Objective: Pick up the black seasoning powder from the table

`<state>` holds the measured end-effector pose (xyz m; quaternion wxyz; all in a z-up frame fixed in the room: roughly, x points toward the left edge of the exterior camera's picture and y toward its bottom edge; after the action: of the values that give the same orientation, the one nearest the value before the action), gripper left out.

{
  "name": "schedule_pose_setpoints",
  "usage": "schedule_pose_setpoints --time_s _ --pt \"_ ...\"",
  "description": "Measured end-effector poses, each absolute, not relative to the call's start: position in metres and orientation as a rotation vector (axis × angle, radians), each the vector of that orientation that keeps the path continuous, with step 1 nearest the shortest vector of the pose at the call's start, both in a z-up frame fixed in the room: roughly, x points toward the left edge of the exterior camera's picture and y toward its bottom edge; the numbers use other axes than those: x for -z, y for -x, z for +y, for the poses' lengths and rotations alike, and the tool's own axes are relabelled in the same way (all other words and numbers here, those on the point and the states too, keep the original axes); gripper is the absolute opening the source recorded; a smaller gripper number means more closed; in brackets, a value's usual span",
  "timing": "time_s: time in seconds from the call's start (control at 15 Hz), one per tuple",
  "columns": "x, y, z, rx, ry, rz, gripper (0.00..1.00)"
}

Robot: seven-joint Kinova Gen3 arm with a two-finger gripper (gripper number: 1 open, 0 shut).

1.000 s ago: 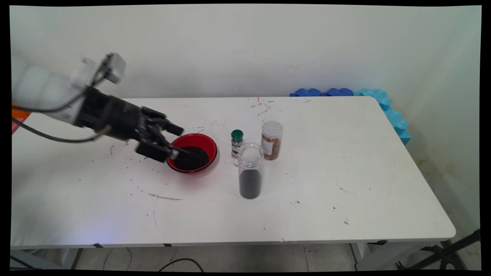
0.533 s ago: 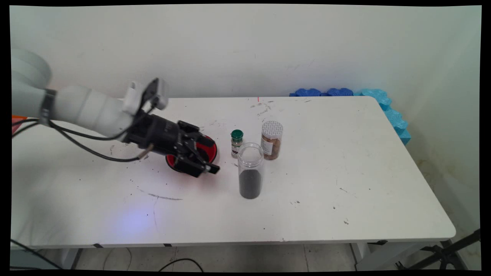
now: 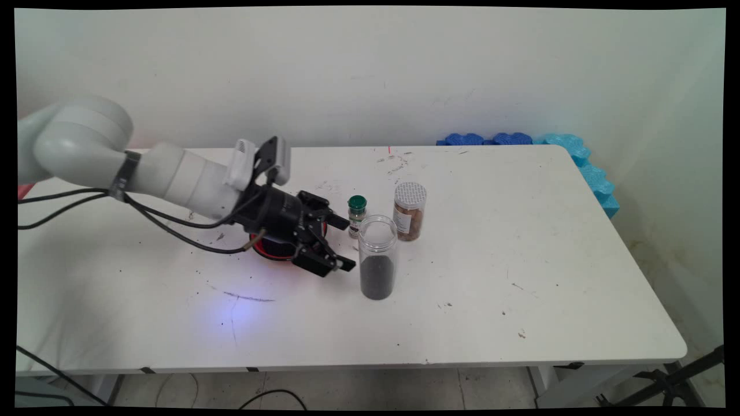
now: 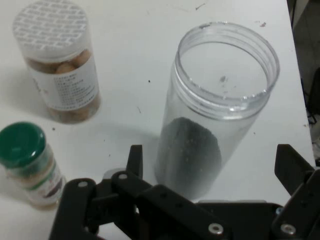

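1. White-shelled and trailing black cables, my arm (image 3: 173, 182) reaches in from nine o'clock, low over the white table (image 3: 520, 242).
2. My black gripper (image 3: 341, 245) sits at the arm's tip with its fingers spread wide and nothing between them. One finger (image 3: 337, 220) points toward three o'clock and the other (image 3: 341, 266) lies nearer the table's front edge.
3. Under the gripper's body I see a red bowl (image 3: 274, 252), mostly hidden, with only part of its rim showing.
4. Just off the upper finger, at about three o'clock from it, stands a small green-capped jar (image 3: 356, 215), upright. In the hand view the same jar (image 4: 30, 165) sits at the lower left, outside the fingers.
5. At three o'clock from the gripper is a tall clear jar (image 3: 377, 257), upright and lidless, its lower part filled with dark grains. It stands just beyond the fingertips, not touched.
6. From the hand view I look down along the gripper (image 4: 212, 167) at that clear jar (image 4: 215, 105), which stands between the two spread fingers but past their tips.
7. At one o'clock from the clear jar stands a jar with a patterned white lid (image 3: 410, 211), holding brownish pieces. It is upright and close beside the green-capped one, and in the hand view it (image 4: 60, 60) appears at the upper left.
8. Blue foam pieces (image 3: 578, 156) line the table's far right corner and right edge, well apart from the jars.
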<state>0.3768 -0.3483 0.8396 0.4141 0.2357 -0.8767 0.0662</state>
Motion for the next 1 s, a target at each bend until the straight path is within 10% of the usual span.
schedule_pose_setpoints --time_s 1.0 --pt "-0.816 -0.346 -0.37 -0.148 -0.533 -2.188 1.0"
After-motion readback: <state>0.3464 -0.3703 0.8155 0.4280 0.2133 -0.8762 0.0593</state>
